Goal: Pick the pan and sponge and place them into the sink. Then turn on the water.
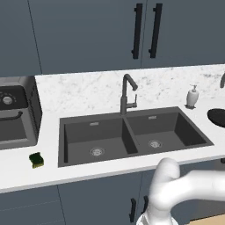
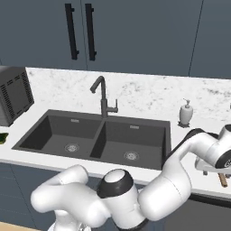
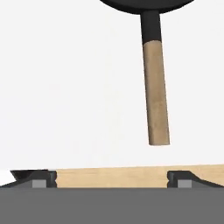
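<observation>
Right of the matte dark grey double-basin sink [image 1: 132, 132], on plain white counter [image 1: 88, 90]: round black frying pan [image 3: 151, 17], straight handle running lengthwise toward the hand camera, smooth tan tip nearest. Gripper [image 3: 111, 177] above the counter, jaws spread wide, holding nothing. Yellow-green sponge [image 1: 36, 160] left of the sink.
</observation>
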Available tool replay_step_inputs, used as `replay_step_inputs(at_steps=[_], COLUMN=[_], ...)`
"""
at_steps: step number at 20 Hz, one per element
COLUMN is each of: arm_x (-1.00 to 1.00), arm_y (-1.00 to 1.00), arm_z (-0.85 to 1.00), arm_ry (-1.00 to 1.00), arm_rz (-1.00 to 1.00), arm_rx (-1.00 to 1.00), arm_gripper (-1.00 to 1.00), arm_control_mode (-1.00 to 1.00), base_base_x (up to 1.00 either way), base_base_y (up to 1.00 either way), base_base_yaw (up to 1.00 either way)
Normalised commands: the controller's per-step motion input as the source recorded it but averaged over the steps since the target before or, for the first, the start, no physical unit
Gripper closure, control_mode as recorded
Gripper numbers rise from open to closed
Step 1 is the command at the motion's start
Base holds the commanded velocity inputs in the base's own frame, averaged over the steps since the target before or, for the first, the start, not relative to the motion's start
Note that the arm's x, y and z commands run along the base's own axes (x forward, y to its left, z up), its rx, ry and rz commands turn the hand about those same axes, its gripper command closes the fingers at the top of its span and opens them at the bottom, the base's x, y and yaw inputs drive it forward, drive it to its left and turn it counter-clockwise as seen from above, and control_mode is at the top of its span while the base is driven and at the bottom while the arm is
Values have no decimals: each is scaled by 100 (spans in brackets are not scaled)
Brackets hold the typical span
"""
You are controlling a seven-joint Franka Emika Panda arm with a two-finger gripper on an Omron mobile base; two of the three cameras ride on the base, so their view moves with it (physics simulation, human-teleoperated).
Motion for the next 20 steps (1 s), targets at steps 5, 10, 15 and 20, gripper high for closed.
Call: replay_step_inputs(at_steps=[5,10,15,20], arm_x=[10,7,1,1], arm_y=[-23,-16,-3,0], arm_z=[-15,-31,-27,-9], arm_ry=[0,0,0,-6], arm_rz=[11,10,7,3], arm_rx=[0,0,0,3], arm_gripper=[-100,-100,-100,-100], arm_control_mode=[-100,-100,-100,-100], base_base_x=[0,0,0,0], base_base_y=[0,0,0,0], base_base_yaw=[0,0,0,0])
